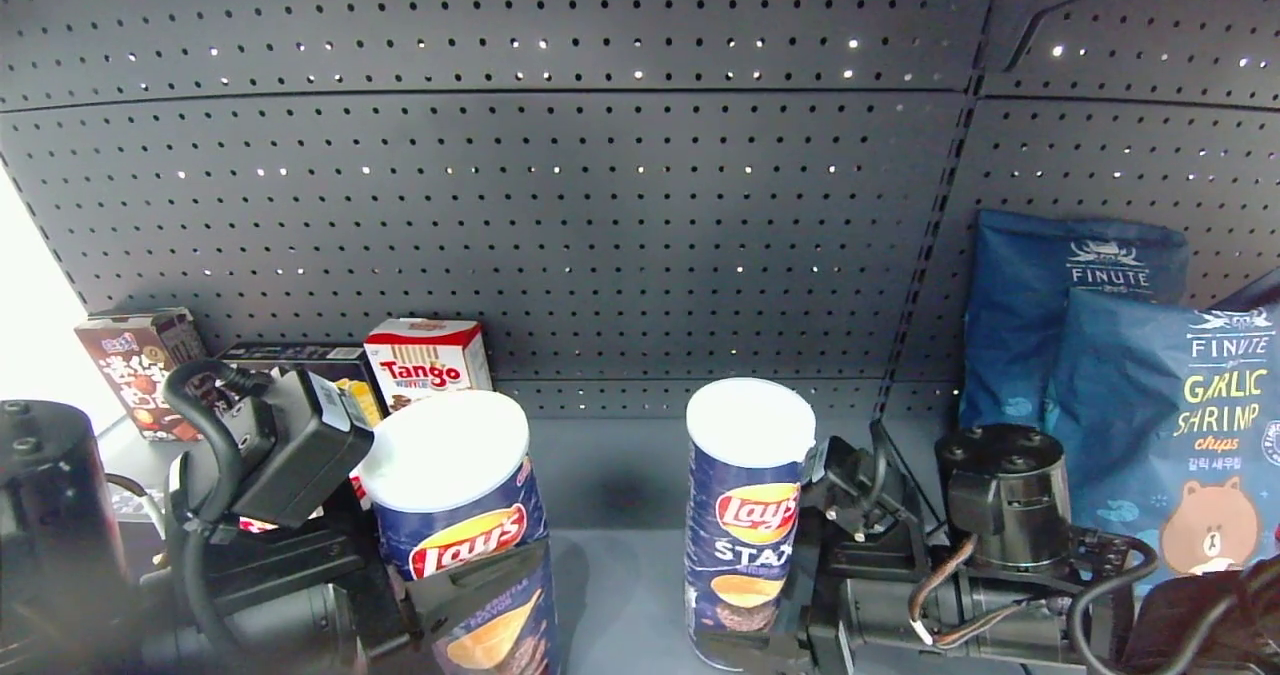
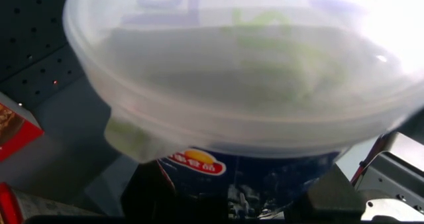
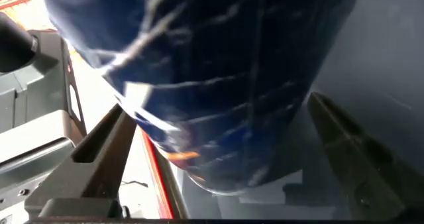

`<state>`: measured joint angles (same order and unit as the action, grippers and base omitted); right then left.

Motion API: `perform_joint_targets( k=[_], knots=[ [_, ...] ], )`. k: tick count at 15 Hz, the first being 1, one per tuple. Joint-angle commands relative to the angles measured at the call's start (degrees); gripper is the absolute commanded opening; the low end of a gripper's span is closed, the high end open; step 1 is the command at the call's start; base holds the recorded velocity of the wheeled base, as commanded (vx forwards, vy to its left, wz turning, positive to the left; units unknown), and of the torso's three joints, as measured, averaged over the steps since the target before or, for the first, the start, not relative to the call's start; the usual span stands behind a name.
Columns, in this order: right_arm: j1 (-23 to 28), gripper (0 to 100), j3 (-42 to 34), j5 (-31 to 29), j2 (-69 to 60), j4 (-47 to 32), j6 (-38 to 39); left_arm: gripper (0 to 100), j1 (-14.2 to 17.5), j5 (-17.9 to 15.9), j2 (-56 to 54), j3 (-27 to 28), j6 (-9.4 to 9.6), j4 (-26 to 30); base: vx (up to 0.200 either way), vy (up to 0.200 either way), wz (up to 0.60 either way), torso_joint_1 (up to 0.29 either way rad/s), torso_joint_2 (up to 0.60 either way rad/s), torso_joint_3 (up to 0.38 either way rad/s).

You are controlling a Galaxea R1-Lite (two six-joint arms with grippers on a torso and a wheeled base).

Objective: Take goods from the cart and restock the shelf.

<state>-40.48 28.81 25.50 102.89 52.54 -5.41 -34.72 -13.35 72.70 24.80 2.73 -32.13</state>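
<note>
Two chip cans have reached the shelf [image 1: 620, 555], only the right one let go yet. Your left gripper [image 1: 470, 595] clasps the left can [image 1: 450, 495], slightly tilted, in its fingers. Your right gripper [image 1: 750, 640] is open around the right can [image 1: 745, 515], upright mid-shelf. By my judgement, releasing the left can remains.

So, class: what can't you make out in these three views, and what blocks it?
Head view: left can base, cut off by the bottom edge.
Head view: dark box front, hidden behind the left arm.
Left wrist view: shelf behind, mostly covered by the can's lid.
Right wrist view: right can label, blurred and too close.
</note>
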Motion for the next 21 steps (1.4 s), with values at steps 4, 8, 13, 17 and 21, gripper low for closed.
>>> perform_joint_targets(
  k=[4, 8, 13, 17, 21],
  knots=[
    [0.5, 100, -6.5, -1.1, -6.2, 0.5, 0.1, 0, 0.0, 0.0, 0.0, -0.4, -0.01, 0.0, 0.000, 0.000, 0.00, 0.000, 0.00, 0.000],
    [1.9, 100, -12.4, -1.2, -14.3, 0.4, 0.0, 0, 0.0, 0.0, -0.1, -0.5, -0.01, 0.0, 0.000, 0.000, 0.00, 0.000, 0.00, 0.000],
    [7.9, 100, -15.7, -4.5, -19.7, -0.7, 0.0, 0, -0.3, 0.0, 0.1, -0.2, 0.08, 0.0, 0.000, 0.000, 0.00, 0.000, 0.00, 0.000],
    [9.4, 100, -9.8, -5.6, -15.0, -3.1, 0.0, 0, -0.3, 0.0, 0.0, -0.3, 0.08, 0.0, 0.000, 0.000, 0.00, 0.000, 0.00, 0.000],
    [10.1, 100, -5.0, -5.5, -9.7, -3.1, -0.1, 0, 0.1, 0.0, -0.8, -0.6, -0.01, 0.0, 0.000, 0.000, 0.00, 0.000, 0.00, 0.000]
  ],
)
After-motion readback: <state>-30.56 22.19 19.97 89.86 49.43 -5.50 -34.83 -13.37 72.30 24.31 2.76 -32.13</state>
